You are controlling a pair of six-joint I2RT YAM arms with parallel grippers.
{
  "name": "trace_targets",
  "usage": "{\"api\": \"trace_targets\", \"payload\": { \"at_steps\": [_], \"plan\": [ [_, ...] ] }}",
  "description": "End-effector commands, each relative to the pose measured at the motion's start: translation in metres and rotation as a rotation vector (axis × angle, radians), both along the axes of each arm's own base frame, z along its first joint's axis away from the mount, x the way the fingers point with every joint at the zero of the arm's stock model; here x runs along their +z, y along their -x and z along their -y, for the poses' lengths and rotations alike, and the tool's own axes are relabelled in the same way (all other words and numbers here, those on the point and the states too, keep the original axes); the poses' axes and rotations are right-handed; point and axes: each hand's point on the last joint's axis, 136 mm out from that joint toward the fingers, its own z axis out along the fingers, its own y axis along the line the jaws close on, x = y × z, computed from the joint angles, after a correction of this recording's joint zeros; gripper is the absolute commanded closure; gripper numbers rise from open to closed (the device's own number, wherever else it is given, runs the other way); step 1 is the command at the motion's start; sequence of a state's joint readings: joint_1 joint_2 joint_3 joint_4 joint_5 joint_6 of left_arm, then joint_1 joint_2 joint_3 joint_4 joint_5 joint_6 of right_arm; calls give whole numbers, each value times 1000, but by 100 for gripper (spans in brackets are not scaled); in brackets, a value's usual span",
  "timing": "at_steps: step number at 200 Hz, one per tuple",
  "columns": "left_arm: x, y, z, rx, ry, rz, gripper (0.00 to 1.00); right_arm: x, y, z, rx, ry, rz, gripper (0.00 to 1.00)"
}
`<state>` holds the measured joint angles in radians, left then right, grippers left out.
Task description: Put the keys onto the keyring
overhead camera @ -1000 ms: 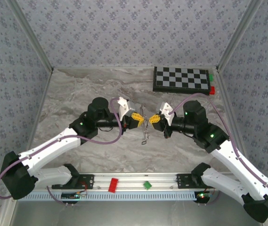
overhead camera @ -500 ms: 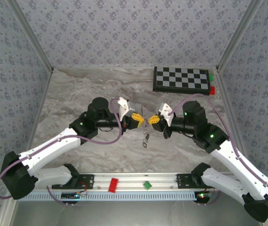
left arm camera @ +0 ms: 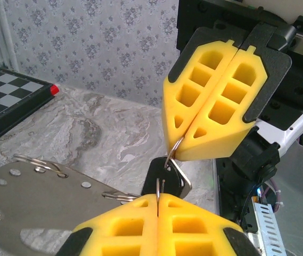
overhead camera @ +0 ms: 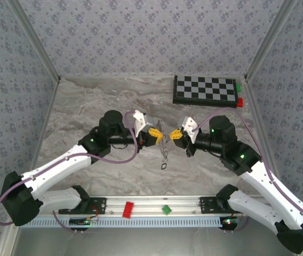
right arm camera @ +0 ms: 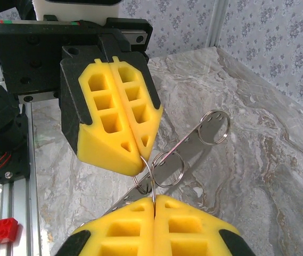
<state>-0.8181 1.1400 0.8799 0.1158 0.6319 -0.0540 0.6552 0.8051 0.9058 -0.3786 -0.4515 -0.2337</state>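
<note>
Yellow left hand (overhead camera: 158, 134), right hand (overhead camera: 171, 136), tip-to-tip on keyring (left arm camera: 173, 150).

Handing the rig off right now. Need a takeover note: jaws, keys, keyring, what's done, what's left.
Left gripper: jaws shut on the keyring.
Right gripper: jaws shut on the same ring, from the opposite side.
Both hold it in mid-air above the table. A perforated metal strip carrying more rings hangs with it.
One black-headed key sits at the ring. Cannot tell if it is threaded on.
Left: confirm that key is on, then add any remaining keys.
</note>
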Motion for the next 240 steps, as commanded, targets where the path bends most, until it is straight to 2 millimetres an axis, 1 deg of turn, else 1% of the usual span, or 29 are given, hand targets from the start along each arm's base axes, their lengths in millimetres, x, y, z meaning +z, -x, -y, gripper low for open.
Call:
{"api": "trace_targets", "payload": {
  "at_steps": [1, 168, 240],
  "plan": [
    [18, 1, 0, -15, 49, 43, 100, 3, 1, -1, 13, 2, 18, 100],
    [16, 2, 2, -24, 46, 36, 100, 0, 4, -9, 46, 8, 3, 100],
    [15, 1, 2, -22, 43, 34, 100, 0, 4, -7, 35, 17, 16, 100]
  ]
}}
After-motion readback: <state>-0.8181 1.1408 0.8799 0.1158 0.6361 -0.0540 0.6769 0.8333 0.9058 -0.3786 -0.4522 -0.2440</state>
